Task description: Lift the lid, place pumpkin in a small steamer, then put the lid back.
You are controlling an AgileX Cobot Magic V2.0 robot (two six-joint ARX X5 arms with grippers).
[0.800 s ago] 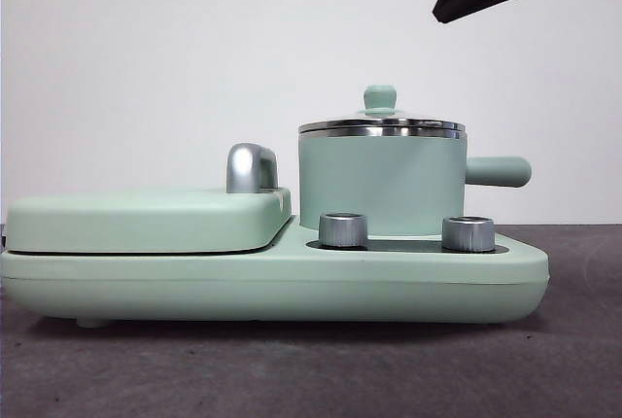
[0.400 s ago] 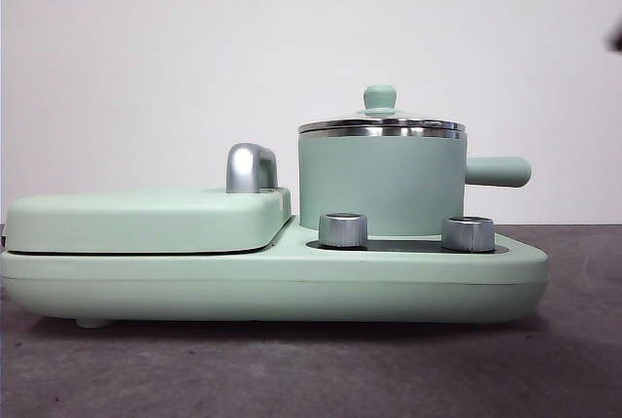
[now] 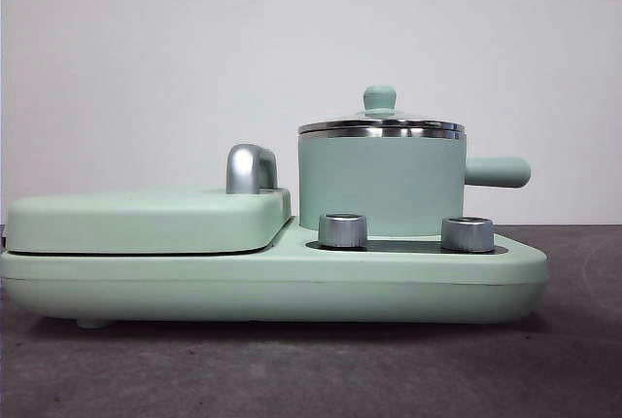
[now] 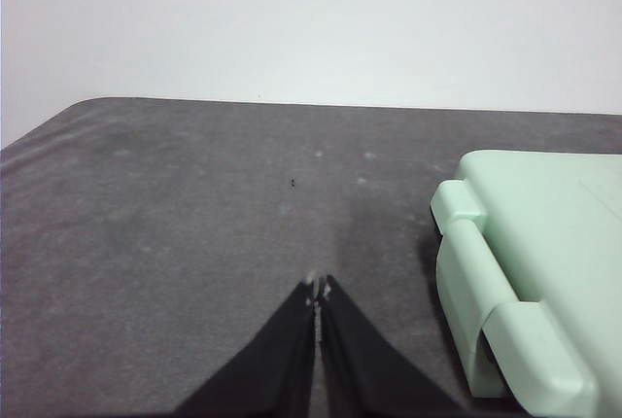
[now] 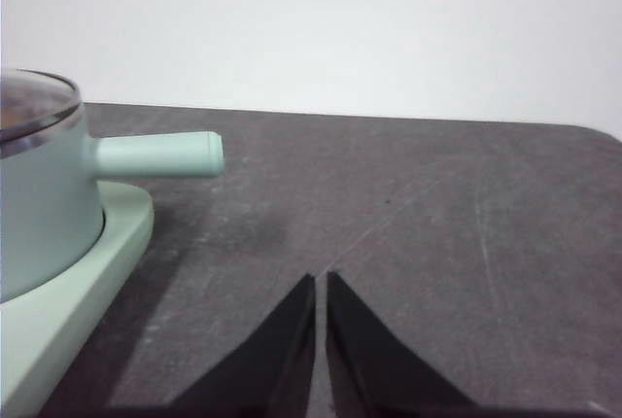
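Both grippers, left point(image 4: 317, 287) and right point(image 5: 320, 282), rest pinched together and empty over bare table. Lid point(image 3: 380, 119) sits on the small steamer point(image 3: 380, 183). Pumpkin likely visible through the glass lid. Risk: the smooth knob could slip from an off-centre grip.

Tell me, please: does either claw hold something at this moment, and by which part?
Nothing is held. The left claw and the right claw are both shut on nothing, over the bare table. The lid sits on the small steamer, untouched.
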